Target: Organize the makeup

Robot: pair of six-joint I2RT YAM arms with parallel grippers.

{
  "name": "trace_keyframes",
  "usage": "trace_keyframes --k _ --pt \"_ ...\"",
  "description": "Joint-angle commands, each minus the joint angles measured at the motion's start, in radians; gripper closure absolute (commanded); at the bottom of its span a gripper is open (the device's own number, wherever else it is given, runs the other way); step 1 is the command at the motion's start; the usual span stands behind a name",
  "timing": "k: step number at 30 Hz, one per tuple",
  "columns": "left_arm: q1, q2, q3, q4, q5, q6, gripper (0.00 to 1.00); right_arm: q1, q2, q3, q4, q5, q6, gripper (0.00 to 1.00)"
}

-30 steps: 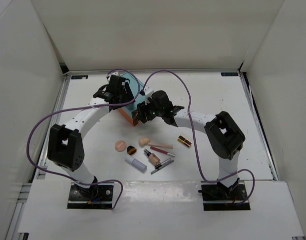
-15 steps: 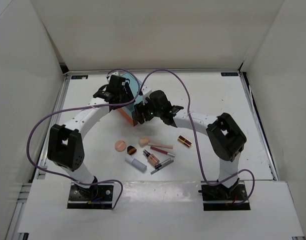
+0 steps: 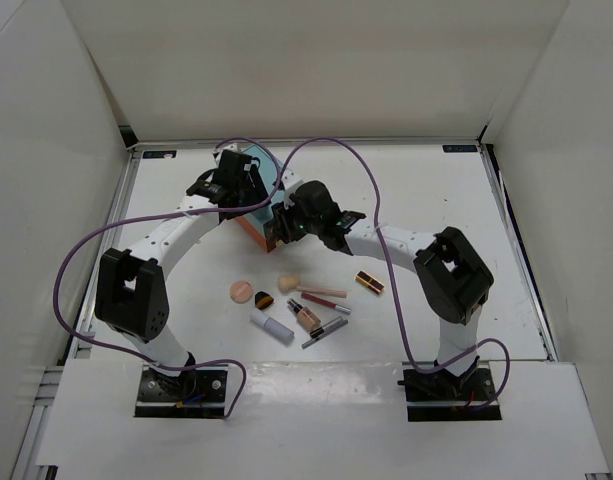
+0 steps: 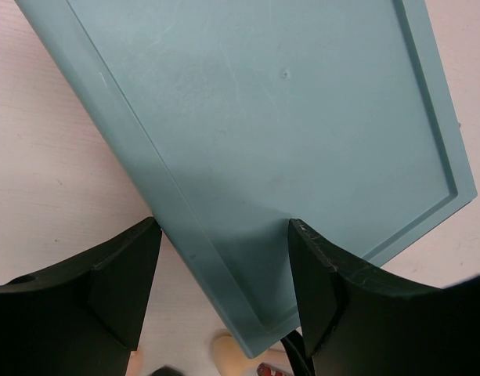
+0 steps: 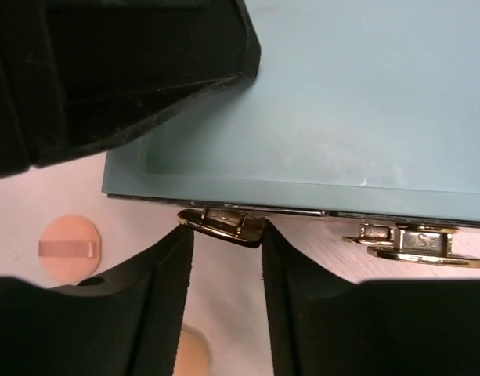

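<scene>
Because plain white walls (image 3: 316,70) box in the white table (image 3: 456,200), I can read the layout easily. The makeup (image 3: 298,303) lies loose in 1 cluster near the table's middle, between the 2 arm bases and the teal box (image 4: 286,117) farther back. My left gripper (image 4: 222,235) is spread wide over a corner of the box's lid, 1 finger above bare table, holding nothing. My right gripper (image 5: 222,235) sits narrow on a gold clasp (image 5: 220,222) at the box's front edge, fingertips against both its ends. The peach puff (image 5: 67,249) lies just beside it.
</scene>
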Motion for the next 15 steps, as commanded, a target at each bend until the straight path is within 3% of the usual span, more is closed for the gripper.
trace_keyframes --k 1,11,14,15 --pt "-0.009 0.009 -0.004 -0.064 0.006 0.009 0.25 0.008 -0.063 0.007 0.06 0.087 0.019 0.62" --pt "-0.009 0.015 -0.008 -0.052 0.006 0.008 0.25 0.008 -0.232 -0.225 0.005 0.081 0.033 0.66" --pt "-0.009 0.012 -0.007 -0.055 0.009 0.008 0.25 0.014 -0.26 -0.248 0.038 0.072 0.018 0.63" --pt "-0.007 0.015 -0.005 -0.052 0.012 0.008 0.25 0.014 -0.26 -0.242 0.047 0.069 0.015 0.54"
